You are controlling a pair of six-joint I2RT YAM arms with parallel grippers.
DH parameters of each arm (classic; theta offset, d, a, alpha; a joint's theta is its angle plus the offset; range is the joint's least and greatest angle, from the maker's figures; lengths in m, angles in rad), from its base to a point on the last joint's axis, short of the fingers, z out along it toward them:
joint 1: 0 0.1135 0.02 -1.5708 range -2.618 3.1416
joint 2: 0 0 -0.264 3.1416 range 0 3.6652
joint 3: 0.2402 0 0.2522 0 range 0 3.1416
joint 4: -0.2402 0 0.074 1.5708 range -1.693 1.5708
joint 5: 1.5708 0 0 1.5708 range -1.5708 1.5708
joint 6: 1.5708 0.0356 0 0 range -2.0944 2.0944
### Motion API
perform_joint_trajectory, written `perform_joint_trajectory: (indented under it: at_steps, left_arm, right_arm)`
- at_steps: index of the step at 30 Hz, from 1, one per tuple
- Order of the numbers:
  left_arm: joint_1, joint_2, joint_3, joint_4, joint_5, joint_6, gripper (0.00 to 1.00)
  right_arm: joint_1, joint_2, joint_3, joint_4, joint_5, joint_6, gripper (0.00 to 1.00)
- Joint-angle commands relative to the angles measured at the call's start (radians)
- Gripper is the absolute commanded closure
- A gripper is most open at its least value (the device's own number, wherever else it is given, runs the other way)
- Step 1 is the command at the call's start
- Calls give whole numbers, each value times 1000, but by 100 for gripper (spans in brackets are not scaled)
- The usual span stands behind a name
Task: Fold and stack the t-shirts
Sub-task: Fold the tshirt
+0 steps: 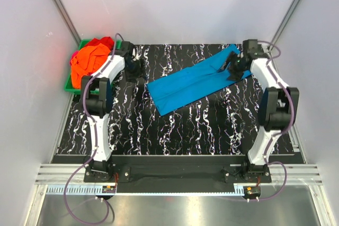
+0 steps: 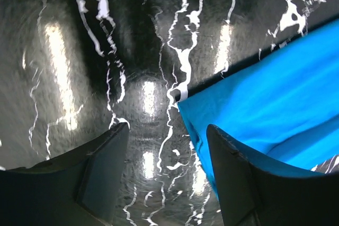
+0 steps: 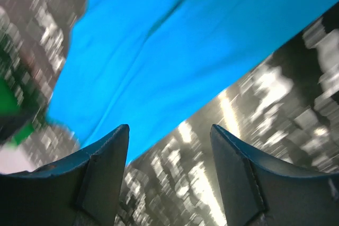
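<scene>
A turquoise-blue t-shirt (image 1: 193, 80) lies folded into a long strip, slanting across the black marbled table (image 1: 180, 125). My left gripper (image 1: 135, 71) hovers just off its left end, open, with only table between its fingers; the shirt's corner (image 2: 254, 115) lies beside the right finger. At the strip's far right end my right gripper (image 1: 235, 70) is open too, above the shirt's edge (image 3: 175, 56) and holding nothing. Orange and red t-shirts (image 1: 90, 59) are heaped in a green bin at the back left.
The green bin (image 1: 71, 86) sits at the table's back left corner, beside the left arm. White walls close in the table on three sides. Both arm bases stand at the near edge.
</scene>
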Motion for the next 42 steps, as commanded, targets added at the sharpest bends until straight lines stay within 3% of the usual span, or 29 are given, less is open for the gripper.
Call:
perform_joint_trajectory:
  at_steps: [1,8,17,18,22,23,26,35,42]
  left_arm:
    - [-3,16,14,81,123,119,33]
    - [-28,53,41,79,119,185,29]
    - [-31,122,77,30,51,205,36]
    - [-31,123,69,36,57,205,39]
    - [-31,120,44,43,97,204,66]
    - [-31,116,34,36,97,201,83]
    - [-29,70,-1,18,76,175,100]
    - [-31,-201,-377,10,68,84,100]
    - [-81,-489,-774,84,149,-49,100]
  right_arm:
    - [82,-122,-147,118,-60,121,30]
    - [125,-286,-335,109,-41,149,29]
    - [125,-358,-420,86,-64,166,30]
    - [127,-374,-450,90,-69,176,30]
    - [127,-407,-526,130,-72,186,31]
    - [127,-410,-535,129,-67,172,31]
    - [127,-406,-535,110,-60,152,31]
    - [95,-432,-500,30,68,147,32]
    - [1,-283,-394,107,63,161,36]
